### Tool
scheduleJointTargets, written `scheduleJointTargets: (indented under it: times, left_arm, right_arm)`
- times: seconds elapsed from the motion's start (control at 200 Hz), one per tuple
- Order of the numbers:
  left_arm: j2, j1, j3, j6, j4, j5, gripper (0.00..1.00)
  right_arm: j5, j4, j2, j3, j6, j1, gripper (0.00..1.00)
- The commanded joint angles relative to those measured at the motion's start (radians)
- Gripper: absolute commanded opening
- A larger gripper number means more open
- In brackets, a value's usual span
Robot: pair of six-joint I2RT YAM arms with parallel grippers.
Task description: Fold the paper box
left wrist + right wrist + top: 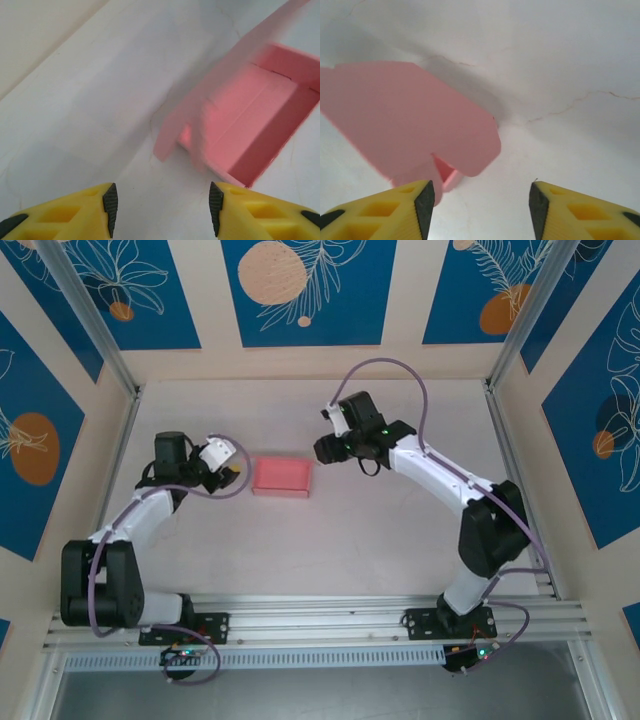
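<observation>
Paper box (282,476) sits mid surface (380,540) between the two arms. We read it as mostly formed: walls up, top open, pink inside showing in the left wrist view, one lid flap standing up and tilted. Left claw (162,205) is parted roughly midway, nothing held. It is held well above the table, just beside the box's left end and apart from it. Right claw (480,205) is also parted and empty, near the right end, with the flap hanging in front of it, not touching as far as we can tell. We judge the claws flank the box so one can brace a side while the other pushes the flap down. The card looks thin and light, so we'd expect it to slide if unbraced. Lid not yet closed, and we can't tell how the tabs sit
</observation>
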Motion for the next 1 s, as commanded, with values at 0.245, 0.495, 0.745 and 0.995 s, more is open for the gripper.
scheduleJointTargets:
  times: [0.245, 0.495, 0.745, 0.995]
  left_arm:
    - [0.097, -0.017, 0.065, 0.101, -0.013, 0.106, 0.48]
    - [0.096, -0.016, 0.011, 0.193, -0.038, -0.055, 0.52]
    - [0.107, -0.016, 0.021, 0.176, -0.046, -0.045, 0.53]
    - [0.106, -0.017, 0.022, 0.176, -0.051, -0.045, 0.53]
  right_arm:
    - [-0.024, 0.152, -0.025, -0.144, -0.066, 0.026, 0.66]
    - [0.143, 0.294, -0.101, -0.352, -0.136, 0.132, 0.77]
    - [0.293, 0.439, -0.072, -0.419, -0.196, 0.223, 0.89]
    - [0.383, 0.541, 0.109, -0.272, -0.279, 0.211, 0.84]
